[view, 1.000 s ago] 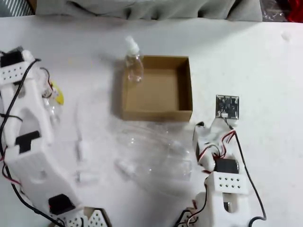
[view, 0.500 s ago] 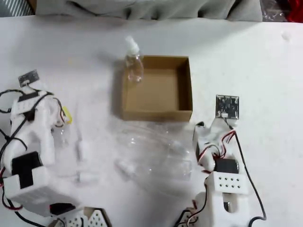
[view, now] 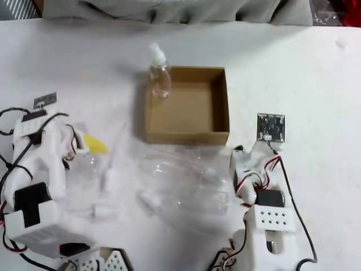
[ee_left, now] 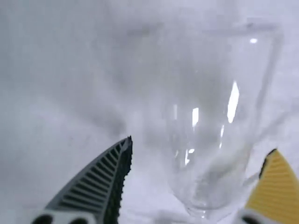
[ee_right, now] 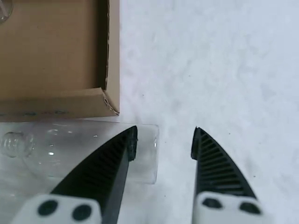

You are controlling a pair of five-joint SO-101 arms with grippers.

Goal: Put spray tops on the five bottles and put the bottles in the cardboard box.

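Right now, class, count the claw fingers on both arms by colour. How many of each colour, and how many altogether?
Dark fingers: 3 (one on the left claw, two on the right claw)
Yellow fingers: 1 (left claw)
Total: 4

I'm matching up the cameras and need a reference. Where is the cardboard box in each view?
High view: the cardboard box sits mid-picture, open side up.
Left wrist view: looks at a clear bottle between the left gripper tips.
Right wrist view: the box's corner, beyond the right gripper.
Shared landmark: the lying bottle along the box's near wall, in the high and right wrist views.
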